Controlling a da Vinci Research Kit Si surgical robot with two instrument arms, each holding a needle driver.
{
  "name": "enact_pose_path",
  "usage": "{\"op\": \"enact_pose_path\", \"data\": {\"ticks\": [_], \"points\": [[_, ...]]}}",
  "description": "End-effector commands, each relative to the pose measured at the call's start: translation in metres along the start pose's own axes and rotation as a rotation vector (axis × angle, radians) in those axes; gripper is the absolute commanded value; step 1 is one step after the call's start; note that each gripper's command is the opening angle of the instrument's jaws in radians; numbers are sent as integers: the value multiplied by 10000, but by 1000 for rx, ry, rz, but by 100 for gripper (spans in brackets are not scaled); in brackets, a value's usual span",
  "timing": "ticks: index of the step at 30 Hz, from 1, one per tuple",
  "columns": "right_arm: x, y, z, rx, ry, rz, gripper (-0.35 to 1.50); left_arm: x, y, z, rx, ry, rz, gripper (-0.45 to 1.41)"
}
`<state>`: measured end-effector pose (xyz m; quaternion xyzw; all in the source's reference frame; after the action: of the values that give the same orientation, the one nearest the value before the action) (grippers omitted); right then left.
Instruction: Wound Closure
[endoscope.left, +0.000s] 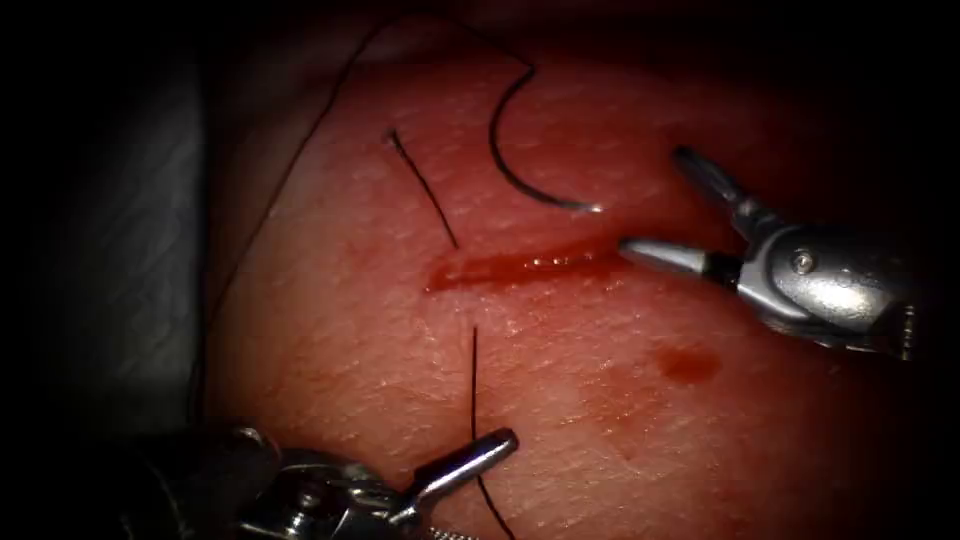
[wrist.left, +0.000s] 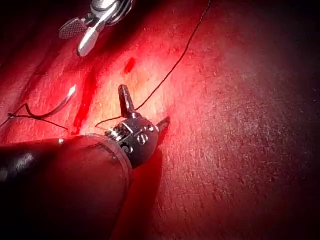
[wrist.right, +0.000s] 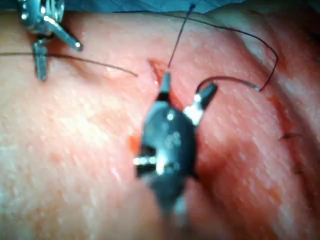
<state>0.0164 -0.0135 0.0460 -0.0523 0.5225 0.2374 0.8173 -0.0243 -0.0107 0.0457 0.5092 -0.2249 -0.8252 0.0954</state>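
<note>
- my right tool (endoscope.left: 660, 205) has its jaws spread wide and holds nothing; one jaw tip lies at the right end of the cut (endoscope.left: 520, 266), the other points up and away from it.
- my left tool (endoscope.left: 480, 450) is below the cut. in the left wrist view (wrist.left: 145, 107) its jaws stand apart and the thread (endoscope.left: 474, 385) runs through the gap between them; i can't see that they clamp it, so i judge them open and empty.
- the needle (endoscope.left: 520, 160) lies free on the tissue (endoscope.left: 330, 330) just above the cut, not in the tissue and in neither tool. its curve bows away from the cut's right end, with the bright tip (endoscope.left: 590, 208) nearest the cut and the thread end farther up.
- the thread leaves the needle's far end, sweeps in a long loop up and round the left of the cut, and comes back as two straight runs: one slanting down to the cut from above, one dropping from below the cut to my left tool.
- relative to the cut, the needle tip sits just up and left of my right tool's lower jaw; the right tool is clearly nearer, the left well apart on the cut's other side.
- a small spot of red fluid (endoscope.left: 688, 363) lies below the cut's right end.
</note>
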Motion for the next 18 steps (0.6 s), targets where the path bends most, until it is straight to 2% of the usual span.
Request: {"op": "enact_pose_path", "data": {"ticks": [1, 3, 7, 10, 12, 14, 16, 18], "points": [[-5, -10, 5, 3, 0, 2, 101, 0, 7, 8, 6, 2, -6, 74], [-6, -11, 5, 2, 0, 2, 101, 1, 7, 10, 19, 4, -6, 71], [-6, -12, 5, 1, 1, 1, 101, 3, 6, 16, 27, -1, 16, 52], [-6, -13, 6, 3, 3, 0, 101, 4, 7, 22, 36, -4, 35, 47], [-6, -13, 6, 3, 3, 0, 101, 6, 10, 25, 42, -4, 62, 26], [-6, -13, 6, 3, 3, 0, 100, 9, 12, 27, 43, 3, 82, 32], [-6, -13, 6, 3, 3, 0, 100, 12, 13, 27, 41, 6, 95, 49], [-6, -13, 6, 3, 3, 0, 100, 14, 13, 26, 43, 11, 95, 54]]}}
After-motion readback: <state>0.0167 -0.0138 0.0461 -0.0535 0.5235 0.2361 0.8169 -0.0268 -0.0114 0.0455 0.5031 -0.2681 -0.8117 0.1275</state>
